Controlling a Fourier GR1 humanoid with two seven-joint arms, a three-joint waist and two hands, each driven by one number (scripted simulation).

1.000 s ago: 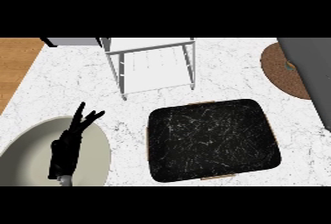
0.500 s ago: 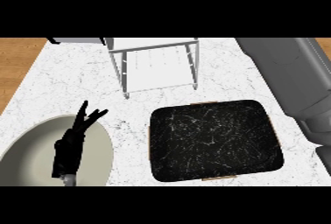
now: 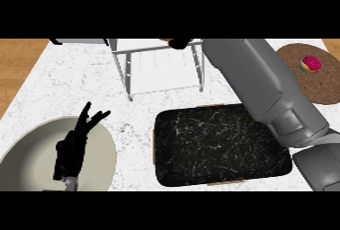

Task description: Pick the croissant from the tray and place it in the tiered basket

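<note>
The black tray (image 3: 222,143) lies at the lower right of the counter with nothing on it. The white tiered basket (image 3: 159,67) stands at the top middle. My right forearm stretches from the lower right corner up over the tray to the basket's right edge. Only a bit of my right hand (image 3: 178,43) shows there at the view's top edge. Thin brown slivers of the croissant (image 3: 165,40) stick out on both sides of it, over the basket. My left hand (image 3: 73,148) rests open at the lower left, fingers pointing up.
A large beige plate (image 3: 100,155) lies under my left hand. A round brown board (image 3: 319,83) with a small pink item (image 3: 310,64) sits at the right edge. Wooden floor shows beyond the counter's left edge.
My right forearm has swung in from the right edge and now reaches over the tray to the basket's top. The left hand has stayed where it was.
</note>
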